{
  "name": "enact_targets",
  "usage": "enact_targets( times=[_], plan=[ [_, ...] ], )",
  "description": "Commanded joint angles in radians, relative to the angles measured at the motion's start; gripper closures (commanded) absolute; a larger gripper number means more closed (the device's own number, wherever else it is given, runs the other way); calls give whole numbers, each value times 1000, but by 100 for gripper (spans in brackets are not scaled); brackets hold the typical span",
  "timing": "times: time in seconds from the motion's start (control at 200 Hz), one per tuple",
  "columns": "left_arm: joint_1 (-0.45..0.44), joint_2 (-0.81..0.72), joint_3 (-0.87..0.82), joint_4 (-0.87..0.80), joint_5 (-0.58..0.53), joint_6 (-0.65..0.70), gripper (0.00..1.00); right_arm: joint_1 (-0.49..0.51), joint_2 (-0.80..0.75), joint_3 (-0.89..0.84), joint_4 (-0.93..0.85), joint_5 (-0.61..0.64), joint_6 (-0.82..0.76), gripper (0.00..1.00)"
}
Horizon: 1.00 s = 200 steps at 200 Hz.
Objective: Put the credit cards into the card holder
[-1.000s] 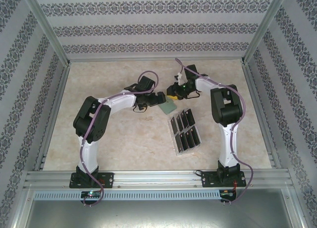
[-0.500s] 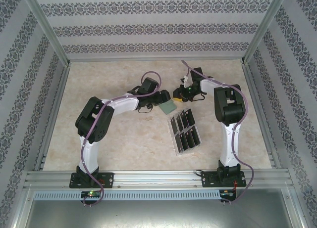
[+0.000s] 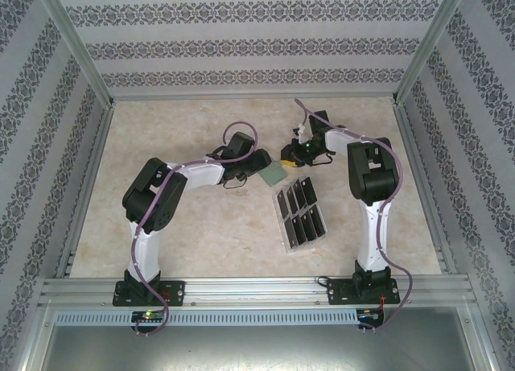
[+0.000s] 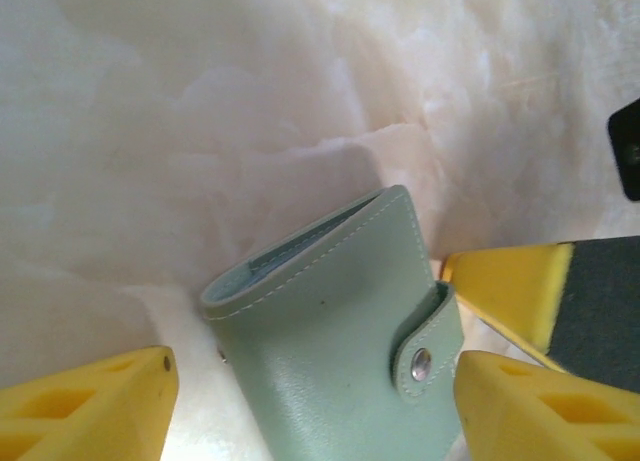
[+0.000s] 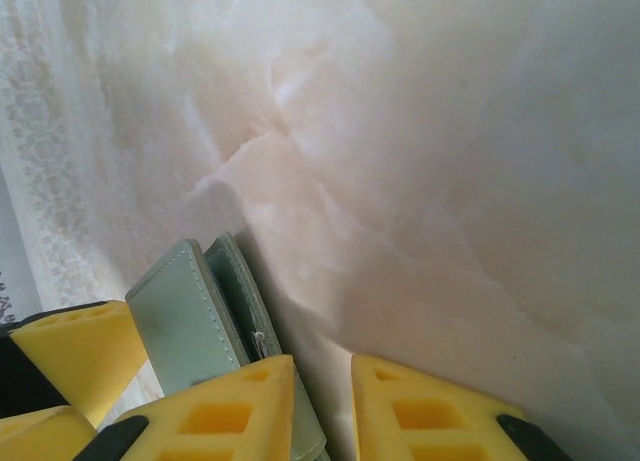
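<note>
**Both tools at the green holder, cards waiting in the tray**

Marbled worktop (image 3: 182, 228) inside patterned walls. Left arm (image 3: 153, 198) and right arm (image 3: 366, 174) both bent inward, wrists close together at mid-worktop. Nearer the bases, a clear tray (image 3: 287, 244) with two rows of slots, the credit cards (image 3: 306, 222) standing dark in them. Exact count too small to make out from above.

Just beyond the tray, flat on the worktop, the card holder (image 3: 274, 175), partly covered from above by the two wrists.

Left tool (image 4: 312, 376) spread wide, one finger on each side of the holder, with bare worktop visible beside one finger. Near end of the holder cut off at the frame edge. Strap over the front face, metal snap (image 4: 421, 362) on it, mouth slightly agape: detail lost from above.

Right tool (image 5: 320, 366) drawn nearly together, a narrow gap left, nothing pinched. Holder just beside one finger, seen edge-on there as two green leaves.

Against a second ago: right wrist shifted a little rightward, left wrist nudged closer, both tools narrowed. Holder and tray in the same spots.
</note>
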Motion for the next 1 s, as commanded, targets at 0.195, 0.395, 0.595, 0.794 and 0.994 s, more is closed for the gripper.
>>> enact_targets(
  times=[0.195, 0.395, 0.595, 0.794, 0.994],
  plan=[
    [-13, 36, 23, 99, 8, -49, 32, 28, -23, -20, -6, -6, -23, 77],
    [-16, 32, -6, 106, -7, -70, 29, 30, -19, -21, -5, -7, -21, 77],
    [-19, 23, -31, 109, -25, -65, 26, 29, -15, -12, -9, -5, -21, 77],
    [-22, 31, -8, 94, -27, -61, 23, 30, -15, -13, -11, -2, -21, 77],
    [-25, 61, 6, 148, -14, -73, 40, 33, -13, -16, -14, -3, -24, 77]
  ],
)
